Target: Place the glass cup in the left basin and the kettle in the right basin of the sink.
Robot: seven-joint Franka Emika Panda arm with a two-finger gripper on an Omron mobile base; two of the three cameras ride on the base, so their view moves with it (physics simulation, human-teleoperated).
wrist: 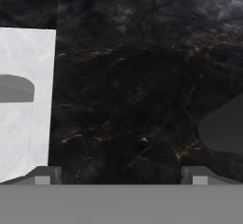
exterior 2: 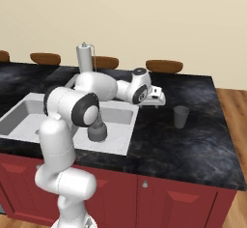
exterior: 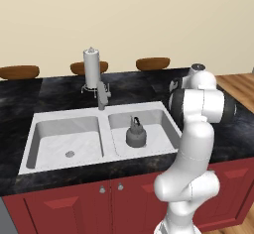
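Observation:
The grey kettle (exterior: 135,133) stands upright in the right basin (exterior: 159,129) of the sink (exterior: 104,120); in the right base view the arm half hides the kettle (exterior 2: 96,132). The left basin (exterior: 54,141) holds nothing but its drain. A glass cup (exterior 2: 181,116) stands upright on the black counter to the right of the sink, and its edge shows as a grey shape (wrist: 223,130) in the hand view. My gripper (exterior 2: 157,103) hovers over the counter between sink and cup, open, with nothing between its fingertips (wrist: 45,175).
A white paper-towel roll (exterior: 92,69) stands behind the grey faucet (exterior: 102,95). Brown stools (exterior 2: 164,66) line the far side of the island. The black marble counter (exterior 2: 202,140) stretches right of the cup. The sink's white right rim (wrist: 28,52) shows in the hand view.

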